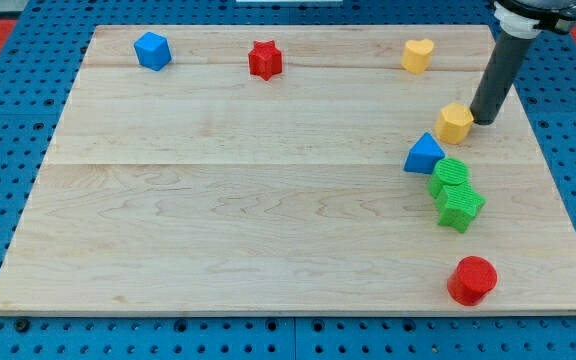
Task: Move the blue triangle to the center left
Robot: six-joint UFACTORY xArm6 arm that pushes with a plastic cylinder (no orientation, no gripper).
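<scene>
In the camera view, my tip (483, 120) stands on the wooden board (218, 200) near its right edge, just to the view's right of the yellow hexagon block (455, 123) and touching it or almost touching it; I cannot tell which. The tool is only a plain dark rod, so it has nothing to open or close and it holds nothing. The blue triangle (424, 155) lies to the lower left of the yellow hexagon block, very near it, and its right side is against the upper green block (451, 176), which sits just behind the view's lower green block (460, 207). The main risk, in my judgement, is that the yellow hexagon block is between my tip and the blue triangle, so a push toward the view's left would carry the yellow one first, and the triangle could turn or slip away to the side. The green blocks could also be dragged along. The way to the center left is long and bare, so the triangle may drift off my tip during the travel. The blue cube (153, 50), red star (265, 60), yellow heart (418, 55) and red cylinder (472, 280) are well apart from this path.
</scene>
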